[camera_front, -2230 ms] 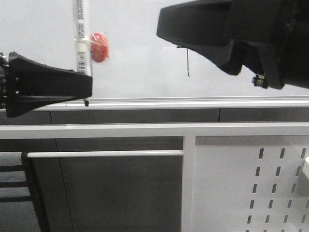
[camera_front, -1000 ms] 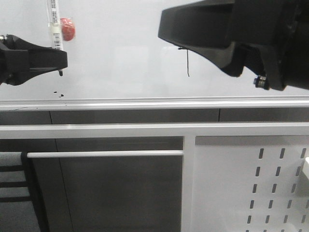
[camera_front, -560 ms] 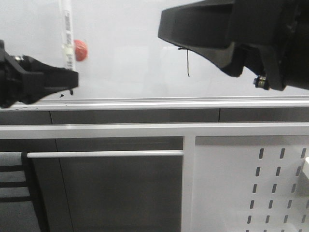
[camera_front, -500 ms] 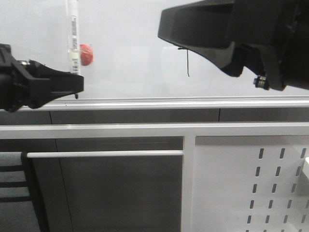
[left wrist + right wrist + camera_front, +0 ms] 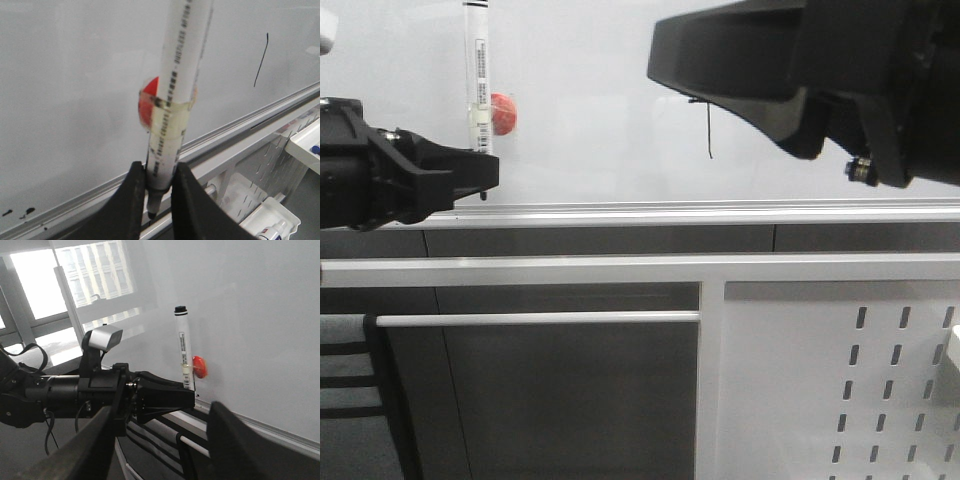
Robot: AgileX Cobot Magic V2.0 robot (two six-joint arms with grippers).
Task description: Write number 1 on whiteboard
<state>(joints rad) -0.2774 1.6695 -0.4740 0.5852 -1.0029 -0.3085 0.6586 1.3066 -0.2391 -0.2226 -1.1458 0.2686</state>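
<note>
— The whiteboard (image 5: 600, 90) fills the wall, and the number 1 (image 5: 709, 130) already stands on it, right of centre. Why keep the marker pen (image 5: 478, 80) upright?

— The left gripper (image 5: 157, 200) clamps it tip-down. Half a second ago it sat slightly further left. The right gripper (image 5: 160, 440) hangs spread, empty.

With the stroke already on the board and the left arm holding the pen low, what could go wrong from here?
Two risks. The left pincer holds the marker uncapped, tip down just over the ledge; a small drift toward the whiteboard may leave a stray mark, like the ink specks already near its bottom edge. The number 1 sits well behind the open right pincer, which might smear it if it swings across.
</note>
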